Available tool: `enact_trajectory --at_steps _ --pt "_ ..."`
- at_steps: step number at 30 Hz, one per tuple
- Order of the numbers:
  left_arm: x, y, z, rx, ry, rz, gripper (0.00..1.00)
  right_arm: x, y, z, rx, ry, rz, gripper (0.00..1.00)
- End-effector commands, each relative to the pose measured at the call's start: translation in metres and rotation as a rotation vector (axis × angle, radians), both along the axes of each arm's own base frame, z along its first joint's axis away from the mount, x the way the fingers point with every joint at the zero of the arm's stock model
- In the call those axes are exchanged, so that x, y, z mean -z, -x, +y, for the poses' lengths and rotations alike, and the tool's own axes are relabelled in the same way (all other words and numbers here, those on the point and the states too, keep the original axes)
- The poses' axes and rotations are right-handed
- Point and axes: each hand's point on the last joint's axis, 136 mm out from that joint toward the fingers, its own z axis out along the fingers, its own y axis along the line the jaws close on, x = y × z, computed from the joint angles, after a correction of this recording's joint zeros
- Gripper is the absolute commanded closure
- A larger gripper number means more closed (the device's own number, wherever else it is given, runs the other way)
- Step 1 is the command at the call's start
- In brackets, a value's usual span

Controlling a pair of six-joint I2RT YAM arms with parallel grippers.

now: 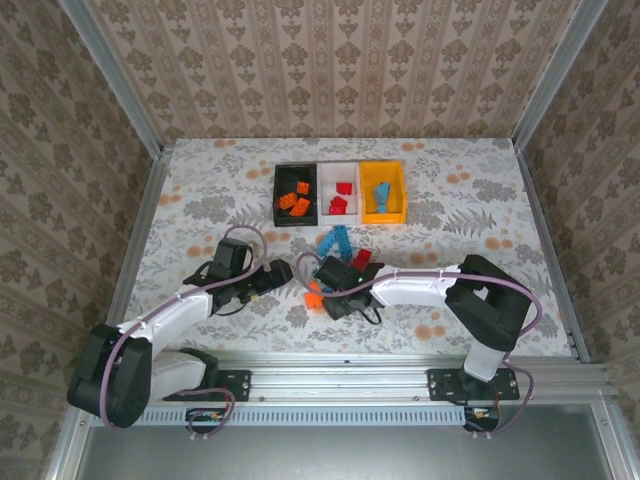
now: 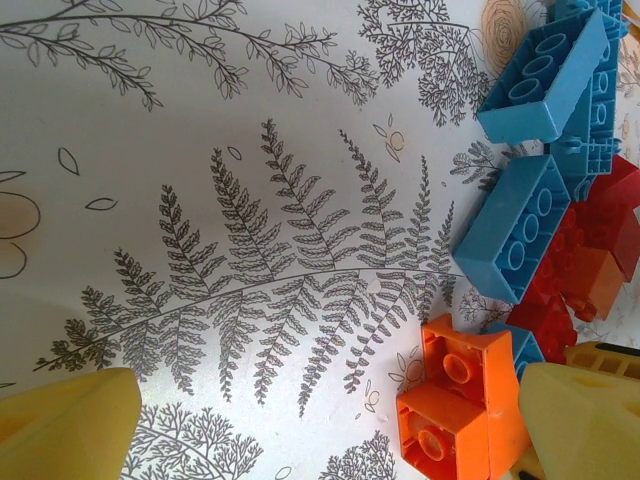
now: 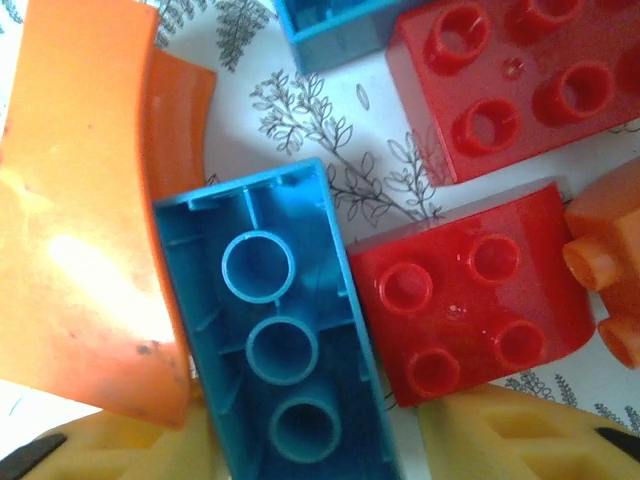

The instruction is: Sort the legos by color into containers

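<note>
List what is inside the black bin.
Several orange bricks lie in the black bin; no other colour shows. Their exact count is unclear, and anything beneath them is covered.

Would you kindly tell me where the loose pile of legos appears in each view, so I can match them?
Top external: the loose pile lies mid-table, just in front of the bins.
Left wrist: along the right edge, blue above red, orange lowest.
Right wrist: close up, red and blue bricks side by side.
Shared landmark: the leaf-print tablecloth under it.
</note>
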Motion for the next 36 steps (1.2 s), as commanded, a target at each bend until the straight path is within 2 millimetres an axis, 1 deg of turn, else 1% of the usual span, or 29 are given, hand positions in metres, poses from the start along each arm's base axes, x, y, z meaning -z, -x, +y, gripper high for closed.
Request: enact_trajectory --at_steps 1,4,8,15,17,18,20,21,23,24,25,26,28,31,34,36 --pt "-0.009 -0.004 -0.001 -0.012 0.002 -0.011 0.01 -0.002 -0.007 0.009 -0.013 -0.019 -0.018 0.55" --pt "-0.009 -0.003 0.0 -0.009 -0.003 -0.014 0.0 -0.005 -0.001 0.0 -0.006 -0.016 -0.012 0.59" --pt "-0.009 -0.005 0.001 -0.005 -0.013 -0.023 0.0 -0.014 0.013 -0.016 0.003 -0.015 -0.004 0.63" --pt "-0.015 -0.012 -0.004 0.001 -0.001 -0.035 0.0 -0.033 0.036 -0.042 0.012 -0.023 0.013 0.63" --pt "-0.018 -0.012 -0.006 0.005 0.009 -0.038 0.0 -0.043 0.035 -0.054 0.031 -0.01 -0.018 0.63" --pt "-0.018 -0.012 -0.006 0.005 0.013 -0.037 0.0 -0.052 0.031 -0.059 0.043 -0.017 -0.041 0.63" --pt "-0.019 -0.012 -0.009 0.004 0.029 -0.038 0.0 -0.071 0.016 -0.067 0.08 -0.054 -0.088 0.63" --pt "-0.018 -0.012 -0.011 0.001 0.042 -0.036 0.0 -0.081 0.004 -0.073 0.112 -0.072 -0.111 0.63" --pt "-0.018 -0.012 -0.017 0.002 0.066 -0.034 0.0 -0.1 -0.028 -0.084 0.187 -0.111 -0.173 0.63" --pt "-0.017 -0.015 -0.019 -0.003 0.078 -0.033 0.0 -0.109 -0.048 -0.091 0.232 -0.128 -0.207 0.63" --pt "-0.017 -0.011 -0.03 0.031 0.081 -0.027 0.01 -0.115 -0.069 -0.101 0.284 -0.134 -0.233 0.63" --pt "-0.018 -0.012 -0.035 0.043 0.081 -0.024 0.01 -0.121 -0.087 -0.109 0.329 -0.136 -0.252 0.63" --pt "-0.021 -0.011 -0.043 0.071 0.074 -0.021 0.01 -0.123 -0.128 -0.127 0.411 -0.104 -0.274 0.64" --pt "-0.028 -0.011 -0.044 0.087 0.063 -0.036 0.01 -0.121 -0.179 -0.147 0.486 -0.07 -0.275 0.64" --pt "-0.025 -0.006 -0.039 0.083 0.04 -0.035 0.0 -0.109 -0.221 -0.157 0.51 -0.045 -0.237 0.64" --pt "-0.022 -0.003 -0.036 0.079 0.038 -0.029 0.0 -0.102 -0.244 -0.158 0.511 -0.037 -0.222 0.64"
